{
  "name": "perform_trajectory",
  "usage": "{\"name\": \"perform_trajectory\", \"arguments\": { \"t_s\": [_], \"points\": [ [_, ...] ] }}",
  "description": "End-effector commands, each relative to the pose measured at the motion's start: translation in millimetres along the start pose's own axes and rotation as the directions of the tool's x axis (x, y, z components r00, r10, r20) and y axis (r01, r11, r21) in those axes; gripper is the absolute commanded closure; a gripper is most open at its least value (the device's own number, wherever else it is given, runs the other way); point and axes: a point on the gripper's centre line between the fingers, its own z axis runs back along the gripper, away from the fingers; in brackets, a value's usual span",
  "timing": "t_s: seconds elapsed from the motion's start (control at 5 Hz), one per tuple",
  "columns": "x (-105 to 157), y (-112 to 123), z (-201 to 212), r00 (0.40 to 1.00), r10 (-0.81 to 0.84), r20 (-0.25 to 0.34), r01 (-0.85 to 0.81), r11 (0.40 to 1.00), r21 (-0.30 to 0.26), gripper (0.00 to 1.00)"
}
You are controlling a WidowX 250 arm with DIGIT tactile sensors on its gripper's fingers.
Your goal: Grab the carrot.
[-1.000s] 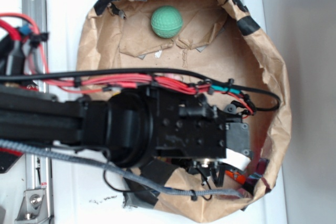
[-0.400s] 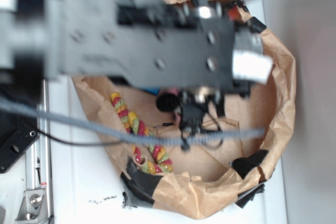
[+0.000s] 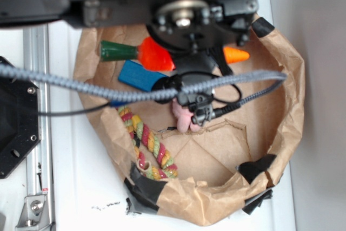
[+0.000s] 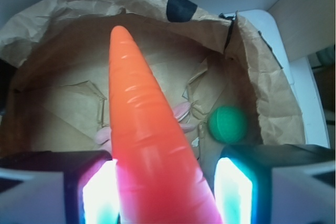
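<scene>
So the carrot (image 4: pixel 152 145) is right up in the wrist cam's face, filling the middle of the shot and running from the bottom edge up to its tip, with the two glowing fingers (image 4: pixel 97 195) on either side of its fat end. The left one touches it, and so does the right, so the jaws are clamped on it. In the exterior view you only get bits of the carrot: the green stem and an orange chunk (image 3: pixel 154 55) left of the gripper (image 3: pixel 186 52), plus the orange tip poking out on its right. It sits across the upper part of the bag (image 3: pixel 281 96).

The wrist view also shows a green ball (image 4: pixel 227 124) right of the carrot on the bag floor, and a bit of pink bunny (image 4: pixel 181 111) peeking from behind the carrot. The exterior view doesn't show the ball at all, but it has a blue block (image 3: pixel 138 76) just under the carrot, the bunny (image 3: pixel 181 117) below the gripper, and a braided rope (image 3: pixel 148 144) lower left in the bag, under a grey cable (image 3: pixel 81 86). No readable writing anywhere.
</scene>
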Motion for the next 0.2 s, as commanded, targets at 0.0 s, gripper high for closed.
{"name": "perform_trajectory", "arguments": {
  "t_s": [0.0],
  "points": [
    [-2.3,-8.9,13.5,0.997,0.068,0.037,-0.068,0.998,0.002,1.0]
  ]
}}
